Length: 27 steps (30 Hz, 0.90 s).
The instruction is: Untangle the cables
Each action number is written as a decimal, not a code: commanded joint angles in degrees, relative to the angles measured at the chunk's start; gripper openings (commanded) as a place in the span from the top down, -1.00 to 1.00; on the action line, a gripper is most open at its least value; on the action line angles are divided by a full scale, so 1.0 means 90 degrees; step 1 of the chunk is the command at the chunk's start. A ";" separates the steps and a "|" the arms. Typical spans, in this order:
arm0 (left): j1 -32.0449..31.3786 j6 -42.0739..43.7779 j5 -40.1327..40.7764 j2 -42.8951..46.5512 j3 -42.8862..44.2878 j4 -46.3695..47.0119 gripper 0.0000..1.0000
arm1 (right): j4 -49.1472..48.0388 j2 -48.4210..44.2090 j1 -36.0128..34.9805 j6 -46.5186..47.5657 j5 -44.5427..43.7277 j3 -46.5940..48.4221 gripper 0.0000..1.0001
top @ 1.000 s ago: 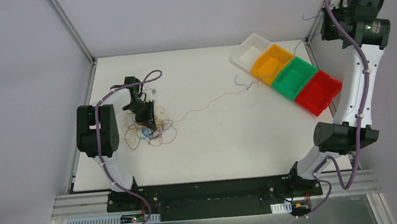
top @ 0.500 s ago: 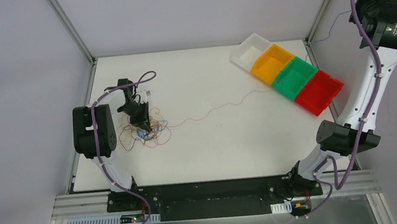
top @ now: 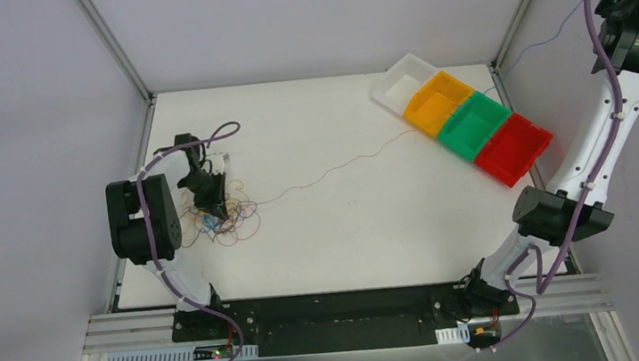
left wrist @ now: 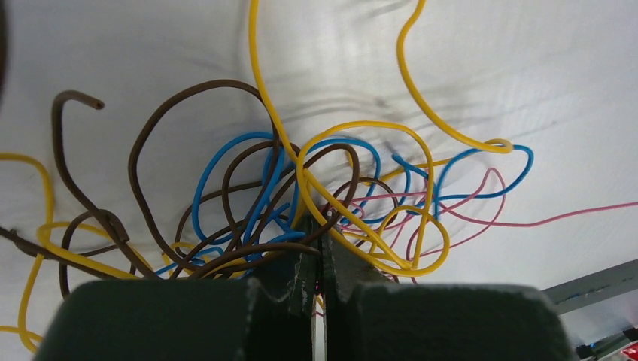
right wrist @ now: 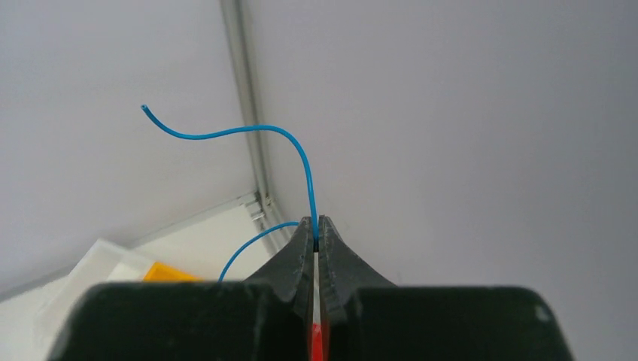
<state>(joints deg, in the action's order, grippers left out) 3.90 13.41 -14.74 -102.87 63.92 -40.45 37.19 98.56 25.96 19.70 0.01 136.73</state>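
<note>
The left fingers (left wrist: 312,250) are pressed together on the middle of the cables (top: 227,219), bunched on the left of the surface (top: 375,228); the right fingers (right wrist: 311,238) pinch a blue wire (right wrist: 295,143) high beyond the far right corner. This wire looks curved, but I think more pull may tighten a knot or slip it out.

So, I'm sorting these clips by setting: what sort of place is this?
Probably a robot lab test cell, not a home: a white table fenced by aluminium rails and plain grey panels, with a row of coloured sorting bins.
</note>
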 commanded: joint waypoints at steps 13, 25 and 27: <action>0.0519 0.0773 0.0796 0.0012 -0.0237 -0.0076 1.00 | -0.1082 -0.0591 0.0300 -0.0447 0.0130 -0.0946 1.00; -0.1210 -0.0031 -0.1271 0.0681 0.0492 -0.0284 1.00 | -0.1170 -0.0972 -0.0278 -0.1322 0.2030 -0.1455 1.00; -0.1532 -0.0252 -0.1545 0.0472 0.0746 -0.0277 1.00 | -0.1208 -0.0947 -0.0401 -0.1449 0.2194 -0.1536 1.00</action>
<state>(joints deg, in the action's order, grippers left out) -5.76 15.09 -21.17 -98.21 66.30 -41.91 29.12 91.50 23.77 10.83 14.11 123.94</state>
